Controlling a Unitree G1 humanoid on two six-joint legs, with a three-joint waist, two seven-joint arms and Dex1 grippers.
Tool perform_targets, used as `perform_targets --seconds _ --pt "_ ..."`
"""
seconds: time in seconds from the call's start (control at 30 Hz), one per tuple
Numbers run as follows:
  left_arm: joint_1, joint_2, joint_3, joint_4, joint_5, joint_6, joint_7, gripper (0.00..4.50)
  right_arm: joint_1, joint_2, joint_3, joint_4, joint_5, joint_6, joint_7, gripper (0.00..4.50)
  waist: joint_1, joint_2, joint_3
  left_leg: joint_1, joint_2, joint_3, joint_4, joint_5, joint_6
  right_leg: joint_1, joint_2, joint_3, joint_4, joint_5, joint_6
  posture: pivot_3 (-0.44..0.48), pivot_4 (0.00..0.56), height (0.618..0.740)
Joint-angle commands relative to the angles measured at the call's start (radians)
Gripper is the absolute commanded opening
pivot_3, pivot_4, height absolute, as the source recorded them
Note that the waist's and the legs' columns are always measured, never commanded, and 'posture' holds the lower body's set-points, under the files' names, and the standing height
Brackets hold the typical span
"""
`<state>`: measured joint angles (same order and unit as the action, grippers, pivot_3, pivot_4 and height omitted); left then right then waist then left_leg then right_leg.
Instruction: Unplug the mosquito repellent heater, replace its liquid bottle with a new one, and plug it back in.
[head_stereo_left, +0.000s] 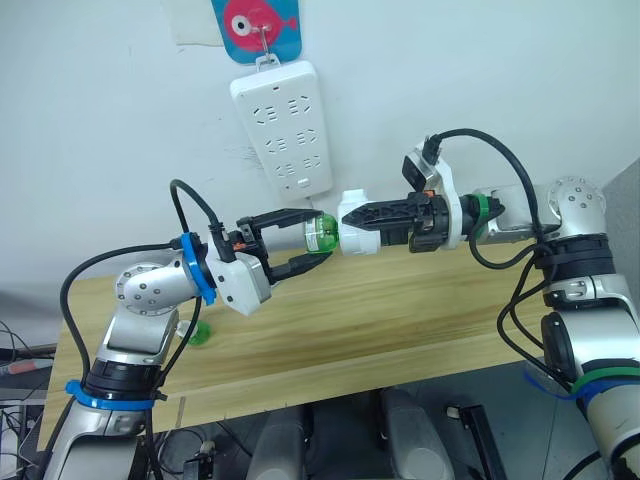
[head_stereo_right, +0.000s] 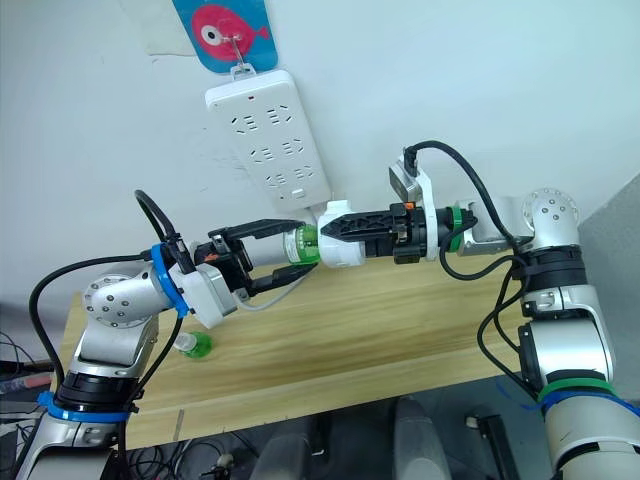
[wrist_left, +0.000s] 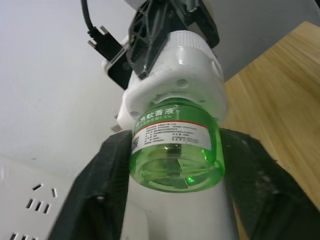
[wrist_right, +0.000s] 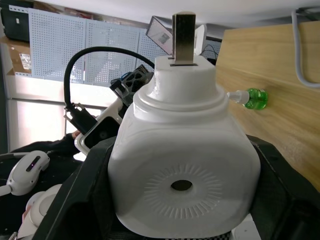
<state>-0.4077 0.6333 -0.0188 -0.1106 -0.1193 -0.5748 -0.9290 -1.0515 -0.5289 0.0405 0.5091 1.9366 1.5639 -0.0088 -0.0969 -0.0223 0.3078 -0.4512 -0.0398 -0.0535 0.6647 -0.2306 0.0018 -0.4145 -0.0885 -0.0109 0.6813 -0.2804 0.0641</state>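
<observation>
Left end effector (head_stereo_left: 305, 243) partly closed; right end effector (head_stereo_left: 352, 222) clamped, arms converging.

I count one mosquito repellent heater (head_stereo_left: 358, 237), two green liquid bottles (head_stereo_left: 321, 235) (head_stereo_left: 197, 333), one power strip (head_stereo_left: 283, 127), one worktop (head_stereo_left: 400, 310).

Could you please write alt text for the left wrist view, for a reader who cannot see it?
A green liquid bottle with a white label sits screwed into the white mosquito repellent heater, between the left gripper's two black fingers. The right gripper grips the heater from behind.
</observation>
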Motion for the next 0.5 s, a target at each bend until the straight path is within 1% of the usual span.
perform_targets --seconds 0.03,0.13,0.27,0.5 --pt "0.000 0.009 0.000 -0.013 -0.065 0.027 -0.003 2.27 -0.029 -0.008 -0.028 -0.015 0.036 0.007 0.019 3.01 0.000 0.000 0.000 0.000 0.000 0.000 0.000 0.000 0.000 0.000 0.000 0.000 0.000 0.000 0.000 -0.142 0.284 0.734" --pt "0.004 0.024 -0.002 -0.021 -0.138 0.098 -0.042 2.27 -0.024 -0.014 -0.022 -0.024 0.036 0.009 0.022 3.01 0.000 0.000 0.000 0.000 0.000 0.000 0.000 0.000 0.000 0.000 0.000 0.000 0.000 0.000 0.000 -0.139 0.282 0.734" --pt "0.012 0.066 0.007 -0.048 -0.264 0.227 -0.121 2.27 -0.012 -0.024 -0.008 -0.052 0.036 0.007 0.032 3.01 -0.002 0.000 0.000 0.000 0.000 0.000 0.000 0.000 0.000 0.000 0.001 0.000 0.000 0.000 0.000 -0.134 0.278 0.734" --pt "-0.017 0.108 0.019 -0.137 -0.400 0.450 -0.163 2.27 0.010 -0.053 0.043 -0.121 0.036 0.004 0.068 3.01 -0.001 0.000 0.000 0.000 0.000 0.000 0.000 0.000 0.000 0.000 0.002 0.000 0.000 0.000 0.000 -0.126 0.274 0.734"
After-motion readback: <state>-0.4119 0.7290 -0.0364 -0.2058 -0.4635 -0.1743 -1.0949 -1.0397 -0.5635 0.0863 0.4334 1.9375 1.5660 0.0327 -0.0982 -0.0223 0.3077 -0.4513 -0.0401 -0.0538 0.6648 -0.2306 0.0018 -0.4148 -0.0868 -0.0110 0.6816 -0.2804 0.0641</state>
